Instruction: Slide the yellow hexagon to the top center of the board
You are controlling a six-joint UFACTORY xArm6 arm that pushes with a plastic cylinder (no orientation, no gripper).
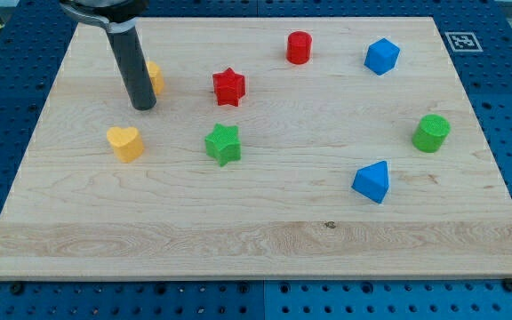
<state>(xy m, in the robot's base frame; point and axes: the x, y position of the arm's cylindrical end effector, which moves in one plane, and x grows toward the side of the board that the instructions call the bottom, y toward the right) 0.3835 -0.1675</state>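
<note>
Camera view: worktop (265, 240) carries eight blocks. Nearest bottom edge: blue block (372, 181), right of centre. Then yellow heart (125, 142) toward left edge, green star (223, 144), green cylinder (431, 132) near right edge. Farther: red star (228, 86); yellow hexagon (154, 77) upper left, partly hidden behind rod, my tip (143, 107) just in front of it. Near top edge: red cylinder (299, 47), blue block (381, 56). No claw fitted; rod only.

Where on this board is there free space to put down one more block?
The wide strip along the view's bottom, below the yellow heart, green star and blue block, is bare. It is crowded at upper left, where my tip is just in front of the yellow hexagon near the red star.
</note>
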